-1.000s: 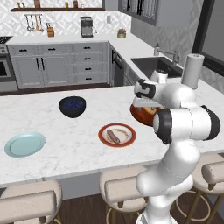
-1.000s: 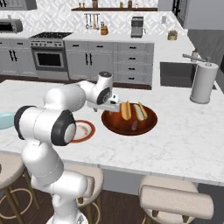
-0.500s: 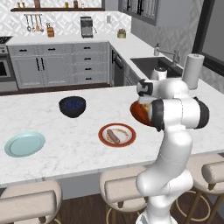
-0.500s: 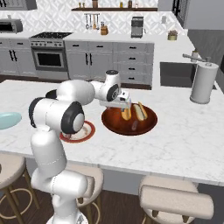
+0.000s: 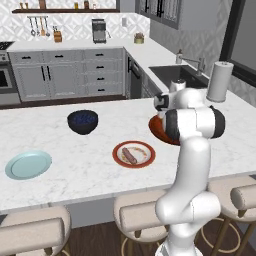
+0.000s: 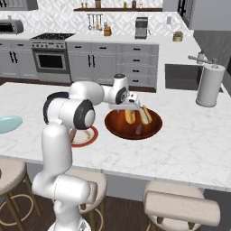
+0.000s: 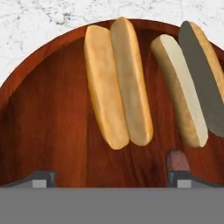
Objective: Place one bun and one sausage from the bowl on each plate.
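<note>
The pincer [image 7: 112, 177] hung over the wooden bowl [image 7: 39, 127], its two dark tips spread wide with nothing between them. In the hand view, one whole bun [image 7: 118, 83] lay just ahead of the tips, its two halves pressed side by side. A second bun [image 7: 192, 83] lay beside it, split open, with one pale cut face and one shadowed dark face showing. The rounded end of a sausage [image 7: 177, 159] showed just above one finger tip [image 7: 183, 179]; whether the tip touched it could not be told.

From the right base view, the bowl [image 6: 118, 127] sat on the white marble bench [image 6: 189, 144], with the pincer [image 6: 129, 105] above its near-left part and both buns and the sausage inside. Just left of the bowl, partly behind the arm, was the red-rimmed plate [image 6: 88, 136].

In the left base view that plate [image 5: 120, 150] carried one sausage [image 5: 129, 155] on its cream centre. The pale blue-green plate [image 5: 28, 165] lay well apart, near the bench's left end. A dark blue bowl [image 5: 82, 121] stood between the two plates, farther back. A paper towel roll [image 6: 209, 85] stood beyond the wooden bowl by the sink.
</note>
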### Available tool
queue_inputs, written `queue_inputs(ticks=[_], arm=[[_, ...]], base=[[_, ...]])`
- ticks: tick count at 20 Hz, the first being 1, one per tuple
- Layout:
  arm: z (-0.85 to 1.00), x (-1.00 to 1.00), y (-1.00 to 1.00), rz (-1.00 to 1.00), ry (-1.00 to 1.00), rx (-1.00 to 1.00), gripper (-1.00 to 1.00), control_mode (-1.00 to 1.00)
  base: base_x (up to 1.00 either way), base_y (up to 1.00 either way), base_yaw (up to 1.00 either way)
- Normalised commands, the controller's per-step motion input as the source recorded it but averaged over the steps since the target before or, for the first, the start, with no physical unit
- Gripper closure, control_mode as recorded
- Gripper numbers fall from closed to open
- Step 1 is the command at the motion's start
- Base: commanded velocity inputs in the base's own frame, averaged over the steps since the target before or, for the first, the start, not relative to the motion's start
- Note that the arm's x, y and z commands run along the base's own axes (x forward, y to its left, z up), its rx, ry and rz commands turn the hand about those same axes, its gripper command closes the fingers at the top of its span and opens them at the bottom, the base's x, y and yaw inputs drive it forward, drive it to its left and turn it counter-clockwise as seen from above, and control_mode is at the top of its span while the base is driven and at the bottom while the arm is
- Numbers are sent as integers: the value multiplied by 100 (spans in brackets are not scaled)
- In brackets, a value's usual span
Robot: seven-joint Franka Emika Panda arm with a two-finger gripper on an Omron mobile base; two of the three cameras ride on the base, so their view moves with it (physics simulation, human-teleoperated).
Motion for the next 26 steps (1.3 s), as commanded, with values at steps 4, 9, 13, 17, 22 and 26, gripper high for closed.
queue_inputs(ticks=[4,9,13,17,22,26], arm=[[-5,36,-23,8,-2,0,-100,-100],[-26,4,-14,5,-7,0,-100,-100],[-28,6,0,1,0,0,-100,-100],[-27,0,1,0,0,0,-100,-100],[-12,0,0,0,0,0,-100,-100],[-23,0,2,0,0,0,-100,-100]], base=[[0,0,0],[0,0,0],[0,0,0],[0,0,0],[0,0,0],[0,0,0]])
